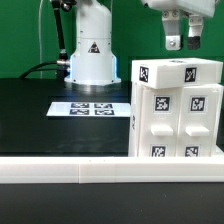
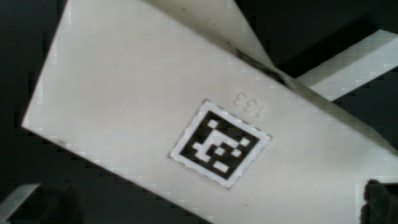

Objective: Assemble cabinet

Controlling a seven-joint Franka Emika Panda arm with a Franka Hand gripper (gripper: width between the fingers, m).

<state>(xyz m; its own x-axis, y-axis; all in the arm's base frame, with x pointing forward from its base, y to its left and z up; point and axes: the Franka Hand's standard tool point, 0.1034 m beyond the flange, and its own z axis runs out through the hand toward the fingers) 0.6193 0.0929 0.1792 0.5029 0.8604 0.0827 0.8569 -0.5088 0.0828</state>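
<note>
The cabinet (image 1: pixel 175 110) is a large white box with black-and-white tags, standing on the black table at the exterior view's right. Its front shows several tagged panels and its top carries one tag. My gripper (image 1: pixel 182 42) hangs just above the cabinet's top, near its far right corner, apart from it. The fingers stand apart with nothing between them. In the wrist view the cabinet's white top (image 2: pixel 143 100) fills the picture with one tag (image 2: pixel 222 142) in the middle. Dark fingertips (image 2: pixel 25 205) show at the picture's lower corners.
The marker board (image 1: pixel 88 108) lies flat on the black table at the exterior view's left of the cabinet. The arm's white base (image 1: pixel 90 55) stands behind it with cables. A white rail (image 1: pixel 100 170) runs along the table's front edge.
</note>
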